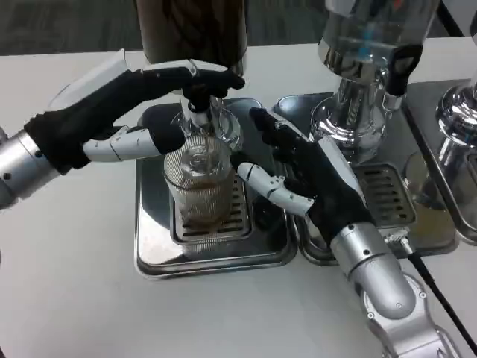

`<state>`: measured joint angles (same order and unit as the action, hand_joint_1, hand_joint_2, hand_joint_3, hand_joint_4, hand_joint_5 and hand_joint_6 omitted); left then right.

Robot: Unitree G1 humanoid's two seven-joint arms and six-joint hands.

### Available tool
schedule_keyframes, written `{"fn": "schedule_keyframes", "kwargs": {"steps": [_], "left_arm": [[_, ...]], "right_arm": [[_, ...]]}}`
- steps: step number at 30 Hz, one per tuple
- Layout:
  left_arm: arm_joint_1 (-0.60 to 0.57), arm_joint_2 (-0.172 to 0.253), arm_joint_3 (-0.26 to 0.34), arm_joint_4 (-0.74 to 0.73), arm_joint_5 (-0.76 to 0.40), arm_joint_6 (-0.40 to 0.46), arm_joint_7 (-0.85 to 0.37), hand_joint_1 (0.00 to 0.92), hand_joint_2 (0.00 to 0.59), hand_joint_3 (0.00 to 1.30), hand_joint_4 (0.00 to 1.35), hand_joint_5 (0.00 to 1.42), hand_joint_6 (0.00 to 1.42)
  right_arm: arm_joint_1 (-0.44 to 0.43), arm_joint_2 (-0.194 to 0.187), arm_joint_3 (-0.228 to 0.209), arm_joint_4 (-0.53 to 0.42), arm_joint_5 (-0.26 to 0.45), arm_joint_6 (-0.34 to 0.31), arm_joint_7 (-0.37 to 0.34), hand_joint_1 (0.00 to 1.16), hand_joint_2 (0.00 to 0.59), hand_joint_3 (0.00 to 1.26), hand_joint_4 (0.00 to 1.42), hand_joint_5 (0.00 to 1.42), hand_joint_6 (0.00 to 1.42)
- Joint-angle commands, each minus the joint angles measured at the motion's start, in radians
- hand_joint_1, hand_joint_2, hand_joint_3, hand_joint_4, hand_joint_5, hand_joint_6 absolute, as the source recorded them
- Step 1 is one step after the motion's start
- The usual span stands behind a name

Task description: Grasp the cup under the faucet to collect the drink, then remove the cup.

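Observation:
A ribbed glass cup [200,186] stands on the grate of the left drip tray [156,250], right under the black faucet [198,101] of the dark drink dispenser [190,30]. Brown drink fills its lower part. My left hand [112,104] reaches in from the left. Its fingers lie over the faucet's lever and its thumb points at the cup's upper left side. My right hand [302,183] is just right of the cup with its fingers spread, holding nothing. Its thumb tip is at the cup's right wall; I cannot tell whether it touches.
A second dispenser [365,67] with a clear tank stands on its own drip tray [387,201] right behind my right hand. Another chrome dispenser base [458,127] is at the far right edge. White table [67,298] lies in front and to the left.

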<state>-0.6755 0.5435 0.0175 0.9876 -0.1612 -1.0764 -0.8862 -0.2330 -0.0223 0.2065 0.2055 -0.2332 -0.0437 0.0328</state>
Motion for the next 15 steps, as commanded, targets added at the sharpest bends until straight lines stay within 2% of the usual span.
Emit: {"fn": "schedule_keyframes", "kwargs": {"steps": [1, 15], "left_arm": [[0.037, 0.018, -0.024, -0.007, 0.034, -0.015, -0.025, 0.0, 0.078, 0.3, 0.23, 0.27, 0.29], [0.047, 0.018, -0.022, -0.01, 0.031, -0.01, -0.019, 0.0, 0.078, 0.3, 0.23, 0.27, 0.29]], "right_arm": [[-0.027, 0.012, 0.001, 0.03, 0.012, -0.027, 0.002, 0.56, 0.258, 0.14, 0.1, 0.1, 0.11], [-0.064, 0.022, -0.001, 0.087, 0.034, -0.039, 0.01, 0.56, 0.258, 0.14, 0.1, 0.1, 0.11]]}}
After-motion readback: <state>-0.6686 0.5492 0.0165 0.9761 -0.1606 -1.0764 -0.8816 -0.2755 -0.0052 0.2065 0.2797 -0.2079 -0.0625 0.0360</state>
